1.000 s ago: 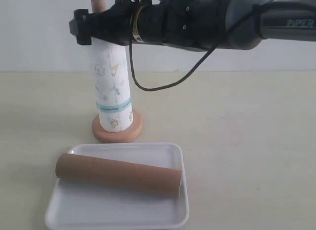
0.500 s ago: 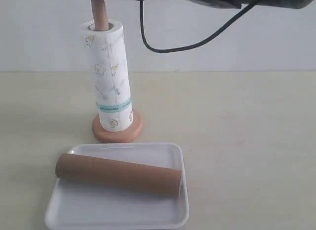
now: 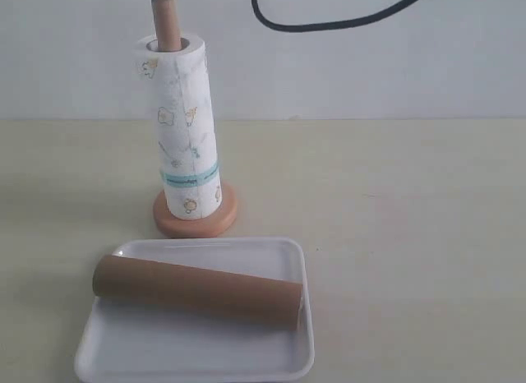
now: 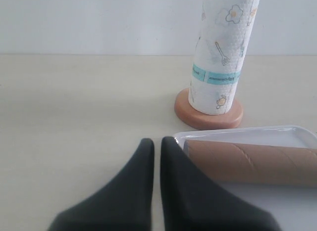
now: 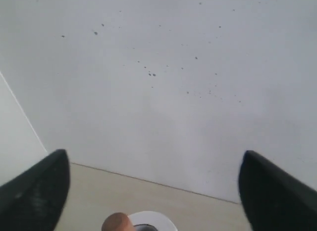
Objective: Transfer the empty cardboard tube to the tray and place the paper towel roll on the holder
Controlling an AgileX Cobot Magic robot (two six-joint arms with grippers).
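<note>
The paper towel roll (image 3: 186, 132) stands upright over the holder's dowel (image 3: 163, 21), resting on the round base (image 3: 196, 219). The brown cardboard tube (image 3: 196, 290) lies on its side across the white tray (image 3: 196, 350). In the left wrist view, my left gripper (image 4: 157, 144) is shut and empty, held well above the table short of the tray, with the tube (image 4: 250, 161), roll (image 4: 221, 52) and base (image 4: 208, 115) beyond. My right gripper (image 5: 153, 164) is wide open above the holder, the dowel tip (image 5: 117, 222) and roll top (image 5: 151, 218) just below it. Neither gripper shows in the exterior view.
A black cable (image 3: 329, 20) loops across the top of the exterior view. The beige tabletop (image 3: 394, 235) stretches to the right of the tray and holder, with a white wall (image 3: 370, 71) behind.
My right arm has lifted up and out of the exterior view, leaving the roll on the holder; only its cable still shows. Tube and tray have not moved.
</note>
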